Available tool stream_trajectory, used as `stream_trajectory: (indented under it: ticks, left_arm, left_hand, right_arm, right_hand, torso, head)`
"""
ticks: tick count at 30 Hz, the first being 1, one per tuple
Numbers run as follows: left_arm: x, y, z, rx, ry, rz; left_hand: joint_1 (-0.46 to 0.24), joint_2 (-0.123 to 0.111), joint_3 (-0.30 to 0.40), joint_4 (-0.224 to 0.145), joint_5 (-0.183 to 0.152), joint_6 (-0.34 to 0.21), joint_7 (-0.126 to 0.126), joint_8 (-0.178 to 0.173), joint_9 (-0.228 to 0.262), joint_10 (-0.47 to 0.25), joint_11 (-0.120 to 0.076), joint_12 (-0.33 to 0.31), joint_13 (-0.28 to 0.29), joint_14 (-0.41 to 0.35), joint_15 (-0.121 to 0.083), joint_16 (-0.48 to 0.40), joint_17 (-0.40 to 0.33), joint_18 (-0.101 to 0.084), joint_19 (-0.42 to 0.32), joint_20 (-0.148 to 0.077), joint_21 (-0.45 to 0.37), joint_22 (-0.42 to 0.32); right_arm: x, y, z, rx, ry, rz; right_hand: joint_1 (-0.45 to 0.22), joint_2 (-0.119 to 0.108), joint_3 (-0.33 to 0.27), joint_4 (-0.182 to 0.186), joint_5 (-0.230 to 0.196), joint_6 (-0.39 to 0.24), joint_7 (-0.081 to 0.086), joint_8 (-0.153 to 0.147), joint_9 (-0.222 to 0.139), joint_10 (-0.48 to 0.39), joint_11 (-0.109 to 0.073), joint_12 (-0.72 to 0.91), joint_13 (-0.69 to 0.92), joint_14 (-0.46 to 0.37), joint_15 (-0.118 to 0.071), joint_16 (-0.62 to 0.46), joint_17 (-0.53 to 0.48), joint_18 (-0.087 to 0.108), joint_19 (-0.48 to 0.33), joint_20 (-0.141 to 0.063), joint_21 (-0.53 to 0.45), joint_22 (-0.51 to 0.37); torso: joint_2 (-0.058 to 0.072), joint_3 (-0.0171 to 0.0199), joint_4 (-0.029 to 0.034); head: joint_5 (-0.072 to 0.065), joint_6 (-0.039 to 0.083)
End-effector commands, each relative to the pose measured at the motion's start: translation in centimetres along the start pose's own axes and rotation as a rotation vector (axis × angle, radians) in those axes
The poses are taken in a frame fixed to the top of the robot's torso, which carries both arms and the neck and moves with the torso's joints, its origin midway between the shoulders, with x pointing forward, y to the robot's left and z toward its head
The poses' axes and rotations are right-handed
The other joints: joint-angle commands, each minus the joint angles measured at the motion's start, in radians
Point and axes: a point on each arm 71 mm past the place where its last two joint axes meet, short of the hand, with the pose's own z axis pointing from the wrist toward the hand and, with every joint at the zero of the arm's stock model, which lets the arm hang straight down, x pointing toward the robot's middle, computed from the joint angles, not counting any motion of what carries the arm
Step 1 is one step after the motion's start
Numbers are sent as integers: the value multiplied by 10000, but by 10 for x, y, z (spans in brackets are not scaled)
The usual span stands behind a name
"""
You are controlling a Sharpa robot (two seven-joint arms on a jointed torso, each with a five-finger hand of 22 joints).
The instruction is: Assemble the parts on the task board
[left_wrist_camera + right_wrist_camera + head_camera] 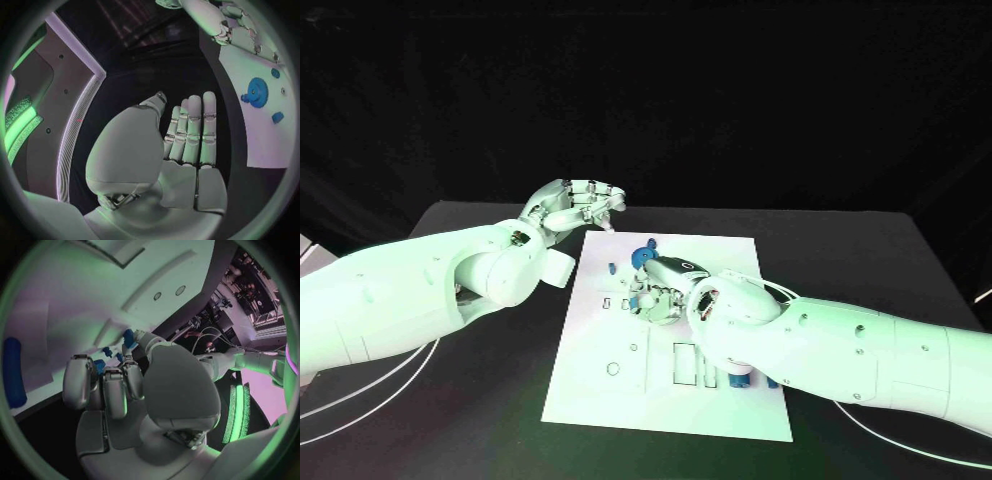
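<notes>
While no writing or label can be read on anything, the flat white rectangular task board (625,385) lies in the middle of the black table (877,250), with dark outlines of rectangles and circles drawn on it. The right hand (661,290) rests low over the board's middle, fingers curled down onto small blue parts (128,340); whether it grips one I cannot tell. A round blue toothed gear (256,92) stands near the board's far edge, just beyond that hand, with a small blue peg (277,117) close by it. A long blue bar (12,372) lies on the board apart from the fingers. Near the board's near right corner, small blue pieces (740,378) sit beside the right forearm. The left hand (581,205) hovers off the board's far left corner, fingers straight together, holding nothing.
</notes>
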Motion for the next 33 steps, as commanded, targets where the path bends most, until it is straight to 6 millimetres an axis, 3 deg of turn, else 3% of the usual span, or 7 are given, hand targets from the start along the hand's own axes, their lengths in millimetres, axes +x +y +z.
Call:
stream_trajectory:
  ticks: [1, 17, 26, 33]
  left_arm:
    - [1, -1, 0, 22, 89, -98]
    - [1, -1, 0, 3, 133, -113]
    - [2, -1, 0, -17, 171, -123]
    - [1, 0, 0, -31, 172, -118]
  left_hand:
    - [-13, -28, -2, 43, -41, -41, 109, 13, 12, -51, -16, 48, 10, 19, -7, 59, 8, 56, 12, -20, 51, 11]
    - [-14, -27, -2, 45, -41, -50, 114, 11, 12, -67, -12, 49, 11, 19, -4, 69, 15, 55, 10, -19, 58, 15]
    - [5, -25, 6, 35, -42, -70, 121, 8, 15, -105, -6, 62, 17, 19, 1, 102, 39, 55, 6, -16, 85, 30]
    - [7, -24, 6, 34, -42, -73, 122, 9, 16, -110, -4, 65, 19, 22, 1, 110, 44, 55, 6, -16, 90, 33]
  right_arm:
    - [3, 0, 0, 10, 181, -206]
    - [3, 1, 0, -2, 9, -221]
    - [3, 1, 0, 16, -121, -172]
    - [3, 2, 0, -16, -220, -154]
  right_hand:
    - [-130, -4, -21, 36, -57, -49, 33, 19, -9, -59, -3, -47, 406, 858, 46, 20, 1807, -27, -44, 1, -64, 25]
    - [-308, -152, -75, 104, -217, -464, 174, -196, -86, -197, 116, -180, 283, 839, 155, -13, 1733, -3, -103, 90, -204, -50]
    - [-426, -206, -331, 294, -1473, -1038, 325, -498, -180, -527, 267, -519, -69, 790, 288, -98, 1550, 66, -249, 226, -547, -259]
    - [-538, -281, -608, 458, -1633, -1091, 331, -513, -172, -614, 279, -610, -171, 769, 301, -133, 1475, 87, -291, 243, -656, -323]
  torso:
    - [0, 3, 1]
    - [-1, -3, -8]
    - [-4, -5, 0]
    - [-3, -5, -6]
  head:
    - [-1, -7]
    - [-23, -14]
    - [-32, -10]
    - [-23, -1]
